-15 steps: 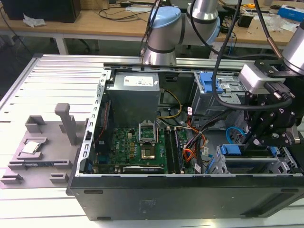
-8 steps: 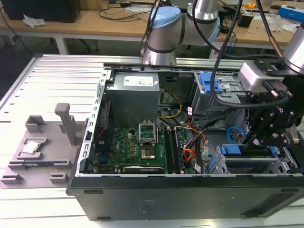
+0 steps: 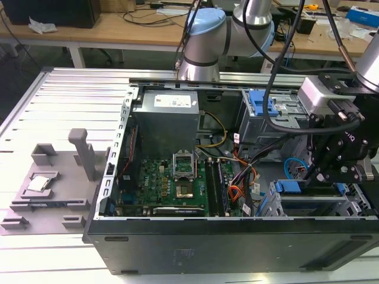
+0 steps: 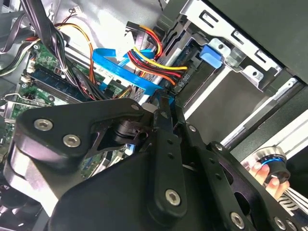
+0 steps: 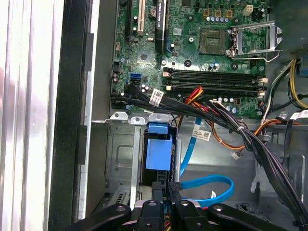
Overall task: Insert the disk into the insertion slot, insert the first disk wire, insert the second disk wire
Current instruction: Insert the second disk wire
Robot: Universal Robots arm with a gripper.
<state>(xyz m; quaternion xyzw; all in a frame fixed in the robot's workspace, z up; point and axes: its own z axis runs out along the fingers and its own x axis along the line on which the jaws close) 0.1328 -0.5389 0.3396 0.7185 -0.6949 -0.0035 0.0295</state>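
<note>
The disk sits in the insertion slot (image 3: 314, 206), a low grey cage at the case's front corner on the exterior view's right. Its blue carrier (image 3: 294, 186) (image 5: 159, 151) shows at the cage mouth. My gripper (image 3: 320, 176) (image 4: 166, 96) (image 5: 166, 186) hangs right at the back of the disk. It is shut on the plug of the second disk wire. The first disk wire (image 4: 154, 60), a red, orange, yellow and black bundle, runs past the fingers to the disk. The second disk wire (image 5: 211, 184) (image 4: 115, 67) (image 3: 289, 165), thin and light blue, curls in a loop beside the fingers with its end held in them.
A taller grey cage with a blue latch (image 3: 263, 106) stands behind the slot. Thick black cable bundles (image 5: 231, 125) cross between the motherboard (image 3: 172, 183) and the cages. The power supply (image 3: 166, 121) fills the back corner. A grey fixture plate (image 3: 53, 183) lies outside the case.
</note>
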